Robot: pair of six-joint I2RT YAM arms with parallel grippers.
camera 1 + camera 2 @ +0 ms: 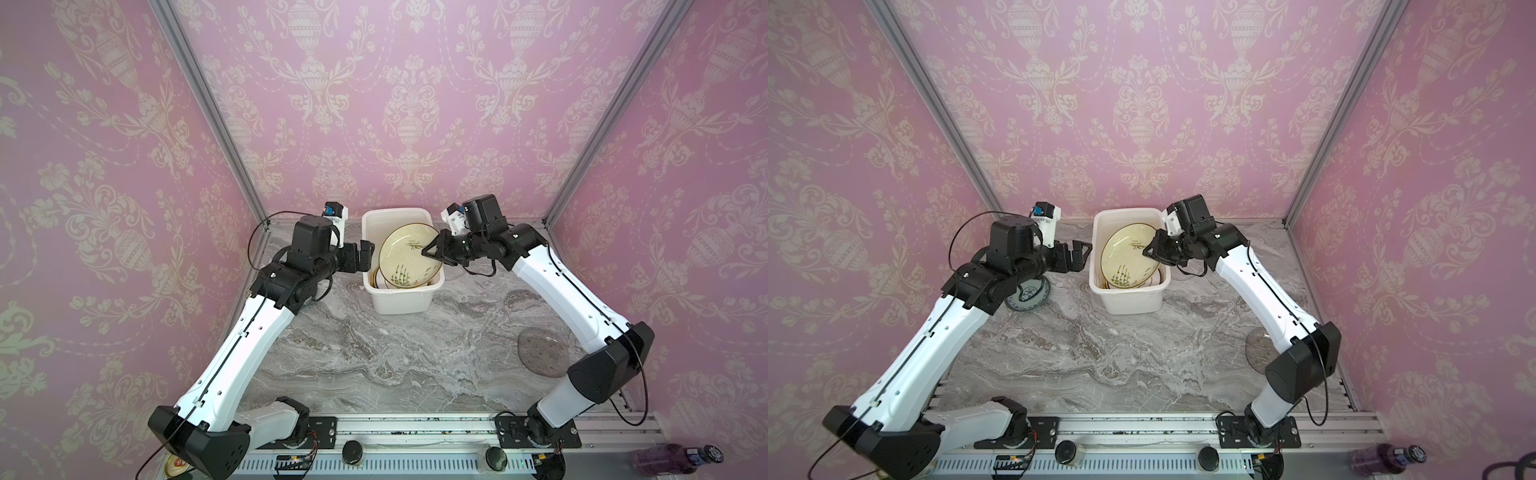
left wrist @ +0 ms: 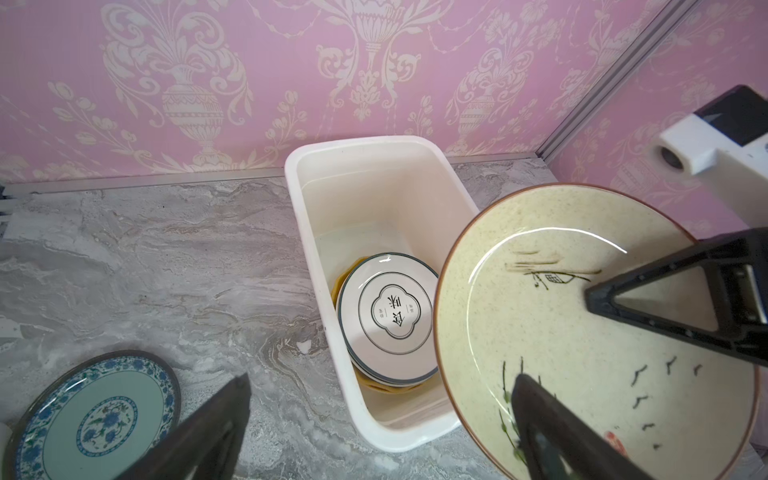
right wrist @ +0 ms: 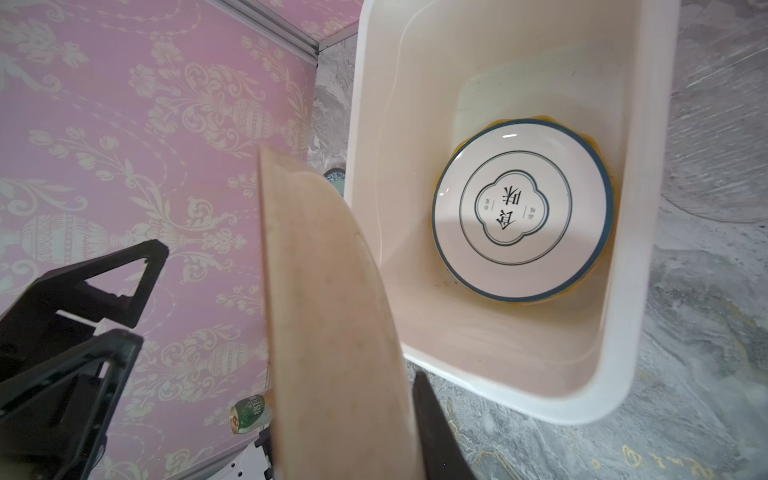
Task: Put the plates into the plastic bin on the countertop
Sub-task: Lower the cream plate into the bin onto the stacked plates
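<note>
Right gripper (image 1: 428, 254): jaws clamped on the right-hand rim of the cream plate (image 1: 405, 253), one finger on its face, the other under it.
Cream plate: held tilted over the open top of the plastic bin (image 1: 399, 305), face turned up and to the left; brown rim, speckled glaze.
Cream plate markings: in the left wrist view, dark painted boat, reeds and small birds, plus a red seal (image 2: 615, 442) whose characters are too blurred to read.
Plastic bin: white, standing on the countertop (image 1: 395, 353) near the back wall, between the two arms.
White plate (image 3: 523, 208): lies flat in the bin on top of the stack; dark ringed rim, and a lobed frame with two large characters that read 食味. The small characters beside them are too small to read.
Yellow plate (image 2: 345, 282): only its edge shows, under the white plate.
Left gripper (image 1: 1087, 255): jaws wide apart, holding nothing, just left of the bin.
Blue-patterned plate (image 1: 1030, 297): flat on the countertop, partly beneath the left arm.
Clear grey glass plate (image 1: 540, 349): flat on the countertop, beside the right arm.
Green can (image 3: 249, 413): white lettering, unreadable.
</note>
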